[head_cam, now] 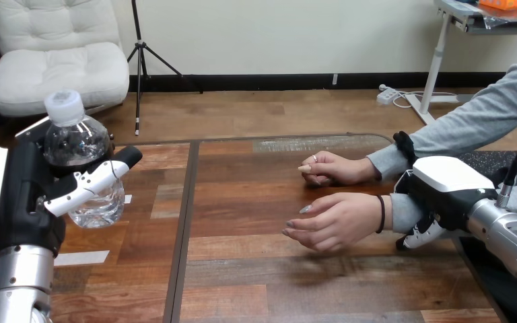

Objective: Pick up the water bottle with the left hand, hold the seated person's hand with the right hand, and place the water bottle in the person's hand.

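Both your hands are occupied. Nearest, at the wooden table's [256, 282] left, your left hand [23, 195] wraps the water bottle [81, 158], held upright. Farther right, your right hand [444, 192] curls round the person's forearm [404, 210], just behind their nearer hand [336, 221]. Beyond rests their other hand [333, 168]. The bottle is well apart from that sideways, half-cupped palm; set there, it could roll out unless the palm turns up.

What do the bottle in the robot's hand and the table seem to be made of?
The water bottle in the left hand looks like thin clear plastic: you see through it, with glossy glints and a matte white cap. The table looks like stained wood planks, by grain and seams; possibly veneer.
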You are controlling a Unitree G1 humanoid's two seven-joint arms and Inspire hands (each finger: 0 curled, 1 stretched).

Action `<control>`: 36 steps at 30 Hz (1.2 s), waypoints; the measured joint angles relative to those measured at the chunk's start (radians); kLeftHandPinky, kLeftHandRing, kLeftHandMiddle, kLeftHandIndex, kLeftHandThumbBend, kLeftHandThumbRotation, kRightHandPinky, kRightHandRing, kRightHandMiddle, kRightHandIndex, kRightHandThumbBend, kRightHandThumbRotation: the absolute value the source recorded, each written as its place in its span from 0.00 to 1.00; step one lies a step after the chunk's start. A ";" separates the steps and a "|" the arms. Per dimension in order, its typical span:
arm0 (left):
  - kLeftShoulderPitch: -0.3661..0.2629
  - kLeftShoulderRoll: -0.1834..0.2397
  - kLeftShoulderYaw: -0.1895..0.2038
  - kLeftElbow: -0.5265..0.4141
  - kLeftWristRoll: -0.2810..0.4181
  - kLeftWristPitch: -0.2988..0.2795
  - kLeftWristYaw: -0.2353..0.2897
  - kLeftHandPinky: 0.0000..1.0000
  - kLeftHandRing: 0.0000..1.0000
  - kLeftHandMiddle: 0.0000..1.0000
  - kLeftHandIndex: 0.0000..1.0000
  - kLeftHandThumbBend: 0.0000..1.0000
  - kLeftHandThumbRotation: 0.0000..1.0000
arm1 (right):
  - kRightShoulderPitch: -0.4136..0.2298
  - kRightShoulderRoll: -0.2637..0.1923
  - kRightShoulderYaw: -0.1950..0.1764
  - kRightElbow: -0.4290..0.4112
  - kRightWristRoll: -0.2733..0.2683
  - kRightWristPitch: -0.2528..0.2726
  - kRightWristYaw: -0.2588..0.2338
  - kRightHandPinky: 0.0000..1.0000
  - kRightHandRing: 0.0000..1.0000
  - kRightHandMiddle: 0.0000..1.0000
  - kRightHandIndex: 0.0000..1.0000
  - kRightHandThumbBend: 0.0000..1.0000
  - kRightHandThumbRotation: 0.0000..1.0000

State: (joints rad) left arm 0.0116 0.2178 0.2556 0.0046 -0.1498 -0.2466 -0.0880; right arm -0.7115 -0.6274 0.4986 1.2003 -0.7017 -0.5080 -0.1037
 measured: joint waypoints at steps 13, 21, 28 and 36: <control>0.000 0.000 0.000 0.000 0.000 0.001 0.000 0.30 0.36 0.41 0.41 0.70 0.00 | 0.000 0.000 0.000 0.000 0.000 -0.003 0.000 0.15 0.21 0.27 0.30 0.66 0.00; 0.001 0.000 0.000 0.000 0.000 0.001 0.000 0.30 0.36 0.41 0.41 0.70 0.00 | 0.000 0.000 0.000 0.000 -0.001 -0.004 -0.001 0.15 0.21 0.27 0.29 0.67 0.00; 0.002 0.000 0.000 0.000 0.000 0.001 0.000 0.30 0.37 0.41 0.41 0.70 0.00 | 0.000 0.000 0.000 0.000 -0.001 -0.004 -0.001 0.14 0.19 0.25 0.28 0.67 0.00; 0.009 0.000 0.000 0.000 0.000 0.001 0.000 0.30 0.37 0.41 0.41 0.70 0.00 | 0.000 0.000 0.000 0.000 -0.001 -0.004 -0.001 0.13 0.19 0.25 0.28 0.67 0.00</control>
State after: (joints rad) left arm 0.0202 0.2178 0.2555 0.0046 -0.1497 -0.2460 -0.0879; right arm -0.7114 -0.6274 0.4984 1.2003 -0.7024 -0.5119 -0.1045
